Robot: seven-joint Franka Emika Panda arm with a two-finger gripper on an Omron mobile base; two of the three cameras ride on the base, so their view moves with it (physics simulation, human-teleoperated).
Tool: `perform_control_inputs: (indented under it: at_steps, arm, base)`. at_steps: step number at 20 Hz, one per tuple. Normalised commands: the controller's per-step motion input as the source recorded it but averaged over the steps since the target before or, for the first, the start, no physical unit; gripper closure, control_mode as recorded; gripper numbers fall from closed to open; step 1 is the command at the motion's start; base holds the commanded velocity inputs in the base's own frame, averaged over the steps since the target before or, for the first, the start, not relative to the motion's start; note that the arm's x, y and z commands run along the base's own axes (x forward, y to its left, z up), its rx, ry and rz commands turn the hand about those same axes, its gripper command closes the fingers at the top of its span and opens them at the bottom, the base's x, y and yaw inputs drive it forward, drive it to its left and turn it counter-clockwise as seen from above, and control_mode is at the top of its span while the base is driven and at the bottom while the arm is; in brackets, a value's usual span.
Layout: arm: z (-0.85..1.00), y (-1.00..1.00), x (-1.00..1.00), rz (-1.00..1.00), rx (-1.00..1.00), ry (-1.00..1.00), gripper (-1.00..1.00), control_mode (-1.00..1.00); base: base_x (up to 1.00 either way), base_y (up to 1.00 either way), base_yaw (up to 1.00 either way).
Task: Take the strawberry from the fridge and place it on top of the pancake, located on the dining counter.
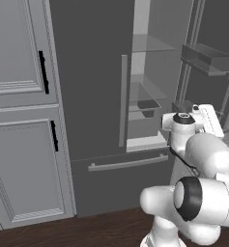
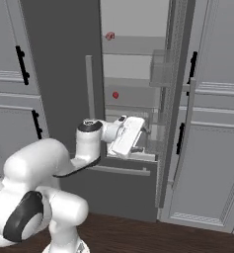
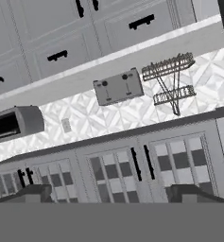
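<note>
The tool (image 2: 138,136) hangs with its jaws spread wide and nothing in them, at the mouth of the fridge (image 1: 94,96), low in the opening and well below the strawberry (image 2: 115,95). The berry sits on a middle shelf (image 2: 131,101), toward the left of the gap; it is tiny, so a close that lands slightly off would likely push or roll it back instead of catching it. On the shelf above lies a paler mottled lump (image 2: 109,35), and a reach that climbs too far could take that by mistake.

The way in is narrow. The left door (image 1: 92,82) is shut, its long handle (image 2: 90,89) just left of the gap, and the right door (image 2: 175,99) stands open with bins (image 2: 160,74) jutting into the right side. The forearm could clip either as it rises, or catch the shelf edge from below. A dark tray (image 1: 147,107) sits lower inside, near the wrist.

The hand camera faces elsewhere in the kitchen, at a toaster (image 3: 118,87) and a rack (image 3: 172,82) on a far desk (image 3: 85,120), so the fingers seem turned away from the berry and need re-aiming first.
</note>
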Motion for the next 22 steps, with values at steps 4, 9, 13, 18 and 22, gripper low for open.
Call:
perform_control_inputs:
  at_steps: [4, 9, 13, 18, 22]
  arm:
    - [0.0, 0.95, 0.18, 0.23, 0.56, -0.04, -1.0, -1.0]
    - [-0.05, 0.3, 0.18, -0.31, 0.91, -0.52, -1.0, -1.0]
    - [-0.09, 0.28, 0.22, -0.32, 0.93, -0.52, -1.0, -1.0]
    - [-0.2, 0.46, 0.39, -0.29, 0.84, -0.44, -1.0, -1.0]
    - [-0.03, 0.8, 0.28, -0.35, 0.51, -0.38, -1.0, -1.0]
  base:
    - [0.0, 0.0, 0.0]
    - [0.0, 0.0, 0.0]
    - [0.0, 0.0, 0.0]
    - [0.0, 0.0, 0.0]
    - [0.0, 0.0, 0.0]
